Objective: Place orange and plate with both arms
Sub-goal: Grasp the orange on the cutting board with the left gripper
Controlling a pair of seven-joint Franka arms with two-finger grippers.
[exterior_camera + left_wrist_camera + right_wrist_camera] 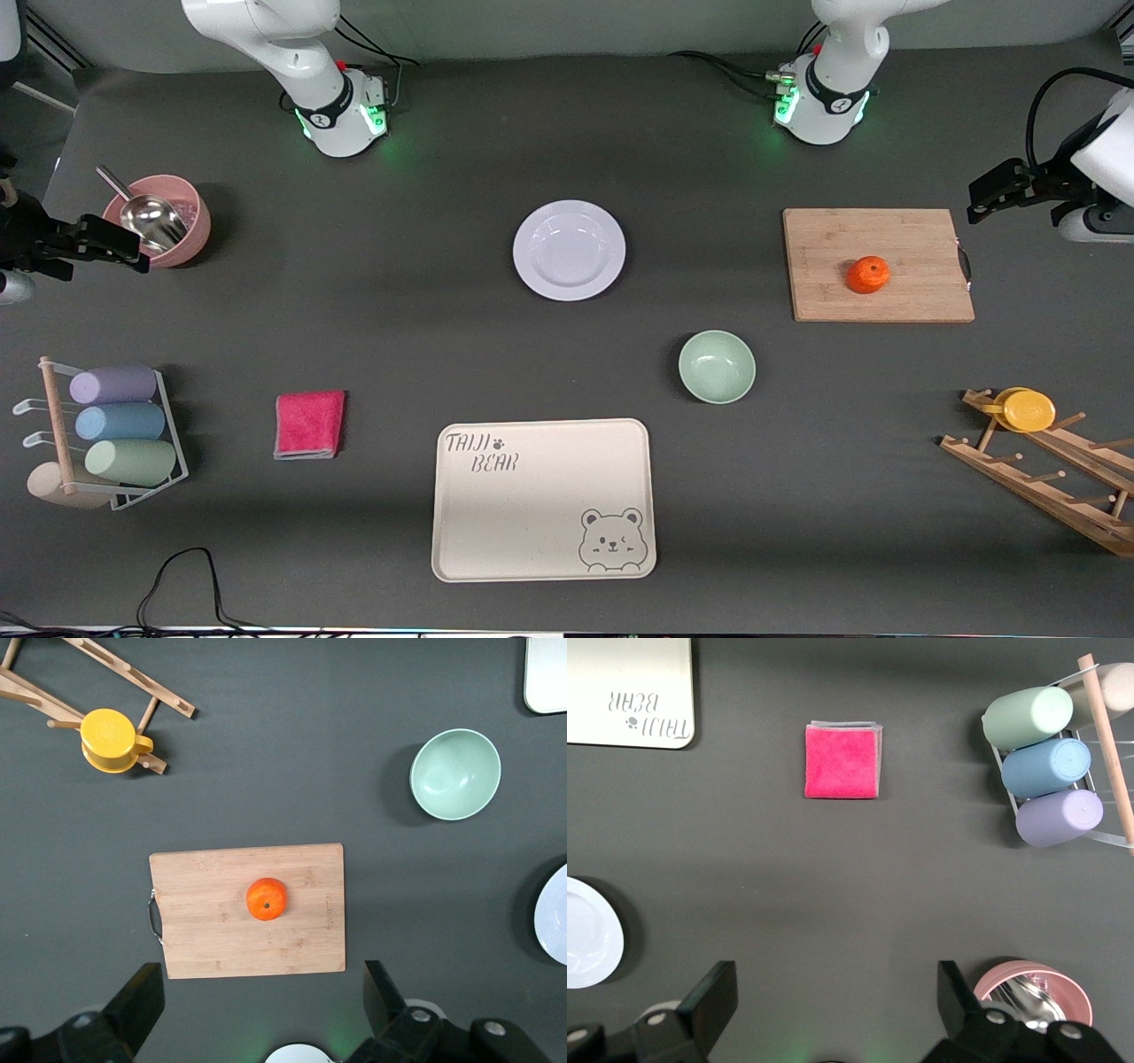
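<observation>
The orange (867, 275) sits on a wooden cutting board (921, 239) toward the left arm's end of the table. It also shows in the left wrist view (266, 899). The lavender-white plate (569, 250) lies at the table's middle, empty; its edge shows in the right wrist view (589, 943). My left gripper (979, 202) hangs open and empty over the table beside the board; its jaws stand wide apart in the left wrist view (264, 1010). My right gripper (133, 252) is open and empty beside a pink bowl, as the right wrist view (837, 1010) shows.
A mint-green bowl (717, 366) and a cream bear tray (543, 499) lie nearer the camera than the plate. A pink cloth (309, 424) and a rack of cups (115, 425) are toward the right arm's end. The pink bowl (190, 226) holds a metal scoop. A wooden rack holds a yellow cup (1028, 410).
</observation>
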